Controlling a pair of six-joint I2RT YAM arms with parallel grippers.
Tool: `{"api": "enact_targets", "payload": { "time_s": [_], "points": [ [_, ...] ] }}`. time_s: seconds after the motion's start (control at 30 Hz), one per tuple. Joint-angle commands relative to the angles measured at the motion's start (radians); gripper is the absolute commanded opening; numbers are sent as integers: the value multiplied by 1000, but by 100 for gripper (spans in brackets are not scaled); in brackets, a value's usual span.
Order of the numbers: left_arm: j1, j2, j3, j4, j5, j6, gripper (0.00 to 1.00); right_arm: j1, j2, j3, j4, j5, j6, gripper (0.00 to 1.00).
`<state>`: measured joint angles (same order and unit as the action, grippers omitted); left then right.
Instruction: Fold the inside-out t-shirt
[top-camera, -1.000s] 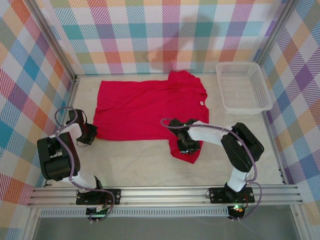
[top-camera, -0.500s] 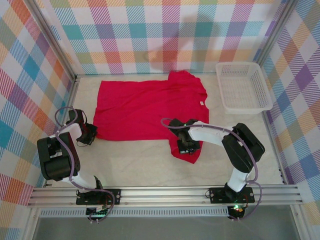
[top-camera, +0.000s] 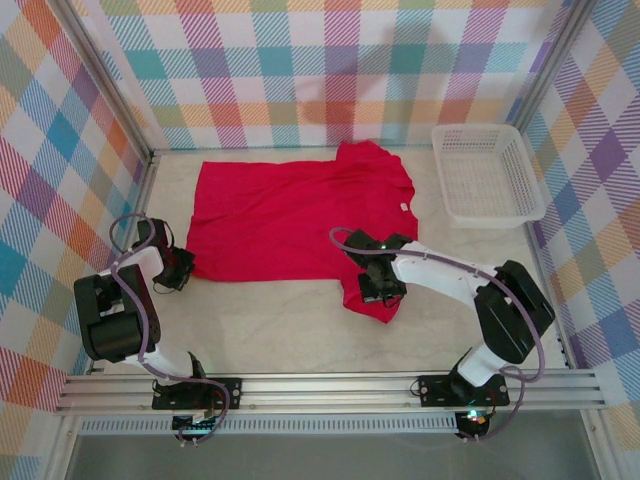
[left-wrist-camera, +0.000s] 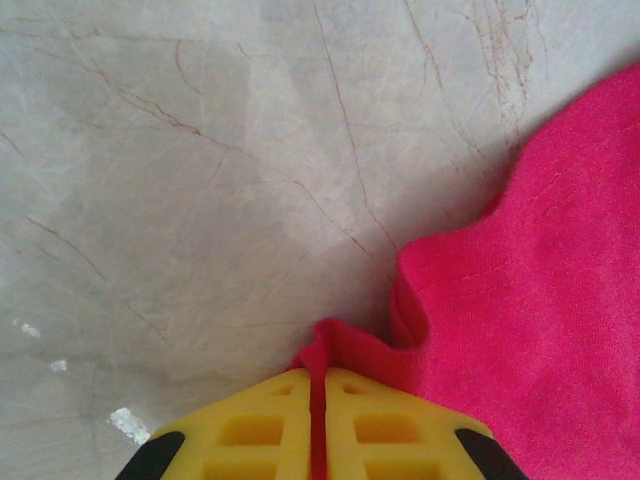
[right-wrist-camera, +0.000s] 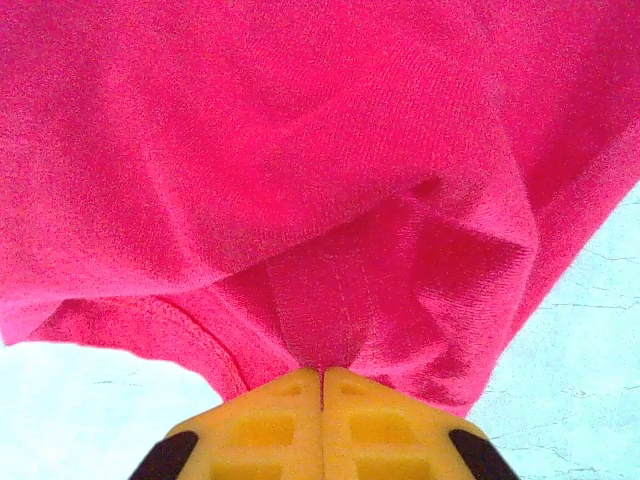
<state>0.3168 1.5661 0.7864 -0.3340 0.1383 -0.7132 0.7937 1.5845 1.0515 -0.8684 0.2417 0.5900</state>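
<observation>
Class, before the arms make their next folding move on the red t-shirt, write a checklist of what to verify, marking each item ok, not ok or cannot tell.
1. Grip of the left claw on the t-shirt edge: ok, red cloth is pinched between its shut fingers.
2. Grip of the right claw on the cloth: ok, the near sleeve bunches into its shut tips.
3. Body of the t-shirt flat on the table: ok.
4. Near sleeve smooth: not ok, it is rumpled at the right claw.
5. The basket apart from the t-shirt: ok.
</observation>
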Motion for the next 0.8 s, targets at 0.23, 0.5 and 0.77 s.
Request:
{"api": "enact_targets", "payload": {
  "time_s": [0.23,0.5,0.77],
  "points": [
    [6,5,-11,-77,-14,22,11,7,69,-42,23,5,-7,39],
    [7,8,-13,-73,-13,21,11,7,70,-74,45,-1,-12,41],
    [8,2,-8,-83,-19,24,11,7,111,-94,72,1,-10,33]
  ]
}}
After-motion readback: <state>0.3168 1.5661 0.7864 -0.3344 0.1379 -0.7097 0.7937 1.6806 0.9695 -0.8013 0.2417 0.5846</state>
